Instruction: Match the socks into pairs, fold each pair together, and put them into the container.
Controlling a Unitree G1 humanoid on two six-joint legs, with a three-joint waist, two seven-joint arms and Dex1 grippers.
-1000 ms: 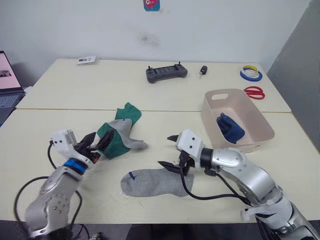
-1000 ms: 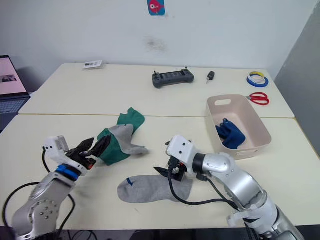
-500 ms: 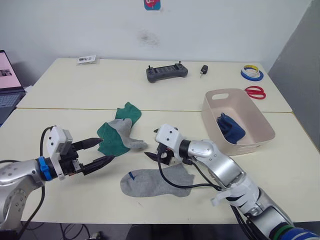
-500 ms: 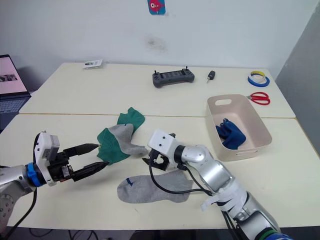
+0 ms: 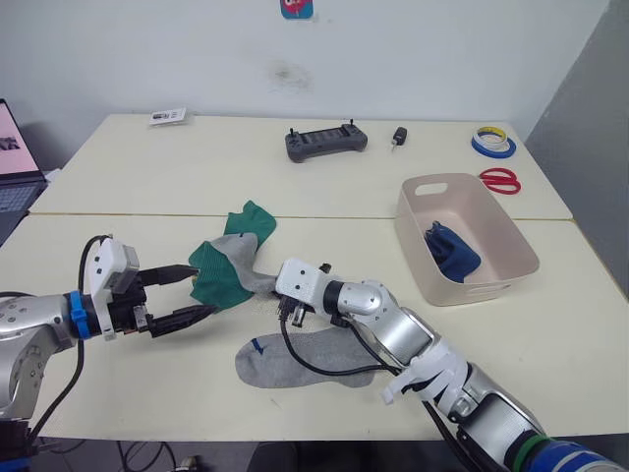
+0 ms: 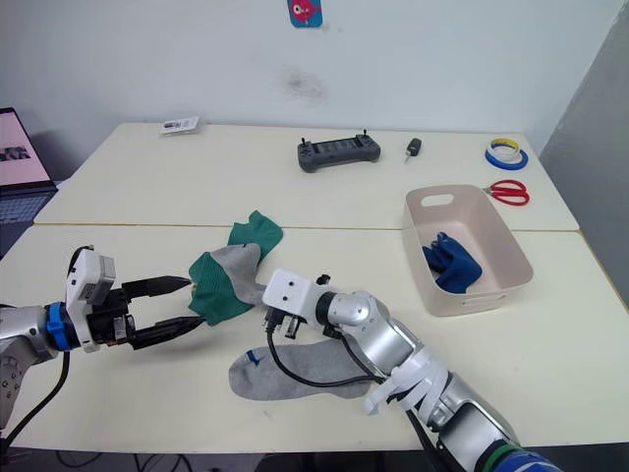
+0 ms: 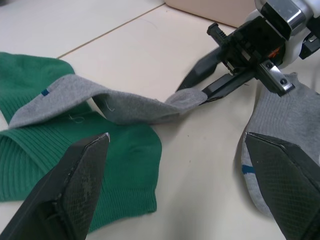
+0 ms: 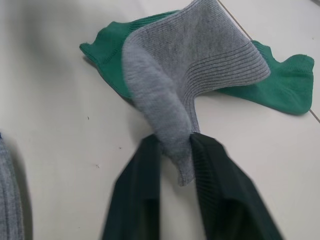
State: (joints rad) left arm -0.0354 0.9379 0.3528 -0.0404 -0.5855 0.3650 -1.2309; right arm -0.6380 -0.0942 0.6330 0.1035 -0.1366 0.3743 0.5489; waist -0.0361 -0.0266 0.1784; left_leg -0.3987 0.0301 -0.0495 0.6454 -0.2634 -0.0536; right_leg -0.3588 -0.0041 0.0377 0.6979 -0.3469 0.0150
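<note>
Both arms are silver-grey metal with rounded, tapering forearm shells. Each wrist carries a boxy white housing ahead of a black mechanism, from which two slim black fingers taper to points. The left end effector (image 5: pixel 183 295) has a bright blue band around the wrist just behind its white block. Black cables loop loosely from each wrist back along the forearm. The right end effector (image 6: pixel 263 317) sits before a forearm wrapped with white straps, with a green and blue band farther up the arm.
</note>
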